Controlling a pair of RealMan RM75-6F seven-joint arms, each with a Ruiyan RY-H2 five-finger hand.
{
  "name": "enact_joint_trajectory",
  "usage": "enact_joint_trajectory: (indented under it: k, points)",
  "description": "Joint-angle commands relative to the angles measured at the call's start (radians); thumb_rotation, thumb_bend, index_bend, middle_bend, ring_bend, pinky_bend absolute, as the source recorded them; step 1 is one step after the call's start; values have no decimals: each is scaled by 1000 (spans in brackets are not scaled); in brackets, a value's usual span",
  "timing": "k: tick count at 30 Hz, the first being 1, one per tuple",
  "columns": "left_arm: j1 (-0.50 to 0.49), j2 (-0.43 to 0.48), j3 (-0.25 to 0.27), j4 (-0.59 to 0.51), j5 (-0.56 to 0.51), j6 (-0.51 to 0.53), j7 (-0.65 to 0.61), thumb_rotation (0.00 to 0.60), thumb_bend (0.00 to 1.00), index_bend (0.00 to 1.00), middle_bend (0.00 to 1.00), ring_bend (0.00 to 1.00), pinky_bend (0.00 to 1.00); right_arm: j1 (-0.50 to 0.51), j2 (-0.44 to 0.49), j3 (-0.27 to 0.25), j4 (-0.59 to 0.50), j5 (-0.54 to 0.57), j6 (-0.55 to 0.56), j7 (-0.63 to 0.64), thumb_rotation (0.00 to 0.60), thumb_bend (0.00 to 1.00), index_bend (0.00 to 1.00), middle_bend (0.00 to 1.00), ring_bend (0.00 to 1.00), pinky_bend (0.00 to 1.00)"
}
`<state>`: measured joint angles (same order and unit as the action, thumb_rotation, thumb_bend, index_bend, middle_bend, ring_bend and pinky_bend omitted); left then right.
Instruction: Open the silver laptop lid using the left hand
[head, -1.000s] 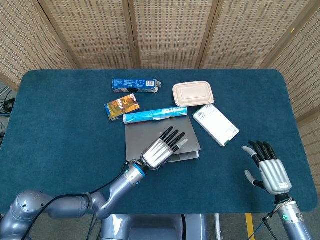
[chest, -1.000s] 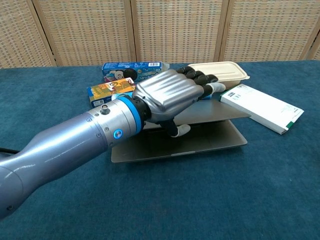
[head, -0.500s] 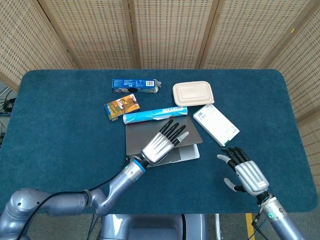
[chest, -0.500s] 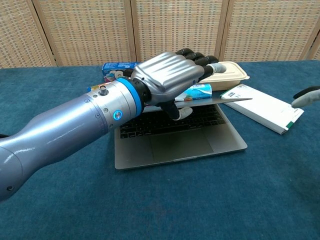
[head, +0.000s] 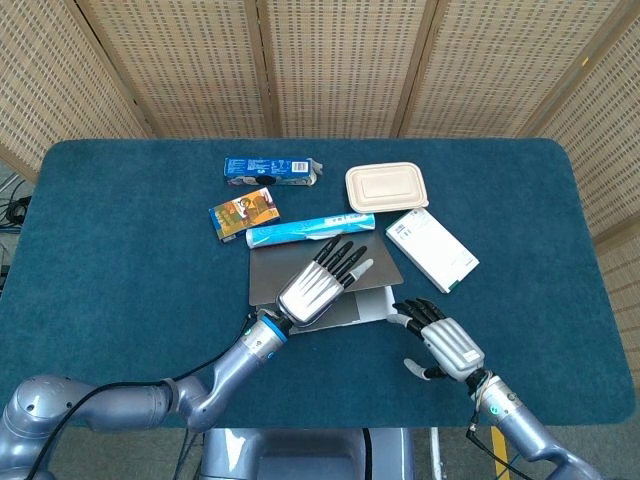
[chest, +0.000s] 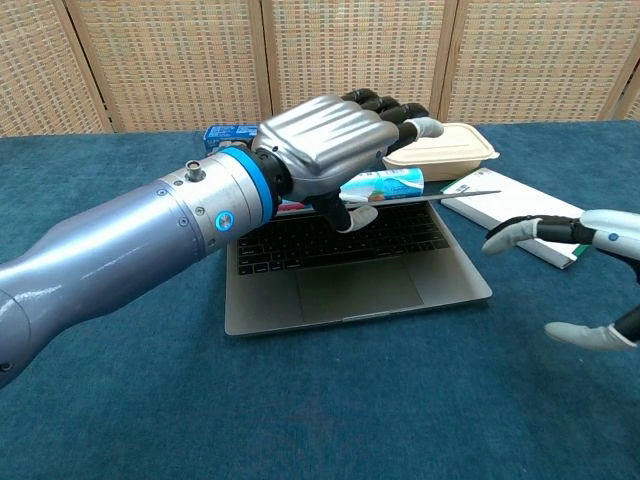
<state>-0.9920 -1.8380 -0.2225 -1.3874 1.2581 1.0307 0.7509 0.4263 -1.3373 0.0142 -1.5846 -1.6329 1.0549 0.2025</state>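
The silver laptop (head: 372, 305) lies at the middle of the table with its lid (chest: 455, 197) lifted partway, so the keyboard (chest: 340, 238) shows in the chest view. My left hand (head: 318, 284) holds the lid's front edge, fingers (chest: 385, 105) stretched over the top and thumb (chest: 352, 216) under it. From the head view the raised lid (head: 280, 265) hides most of the base. My right hand (head: 444, 344) hovers with fingers spread just off the laptop's front right corner, touching nothing; the chest view shows this right hand (chest: 585, 280) at the right edge.
Behind the laptop lie a blue-white wrapped roll (head: 310, 231), a colourful packet (head: 243, 213) and a blue box (head: 270, 170). A beige lidded food container (head: 386, 186) and a white flat box (head: 431, 249) sit to the right. Woven screens stand behind the table.
My left hand has raised the lid from nearly closed to partly open. My right hand has moved left and down, from the table's right side to beside the laptop's front right corner.
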Motion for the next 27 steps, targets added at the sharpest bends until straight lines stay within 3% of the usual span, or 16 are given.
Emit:
enact_joint_trajectory:
  k: [1,16,27]
  points:
    - [-1,0,-2,0,-3,-1,0,600,402,51,0,0,0,20,-28,10,23,20,-23,8,600,386,167,111,0,0]
    - [-7,3,-7,-4,-13,6,10,600,401,51,0,0,0,75,-152,-19,142,65,-109,27,600,387,167,110,0,0]
    - [-6,11,-9,-12,-21,11,6,600,398,51,0,0,0,102,-186,-30,174,89,-147,27,600,383,167,111,0,0]
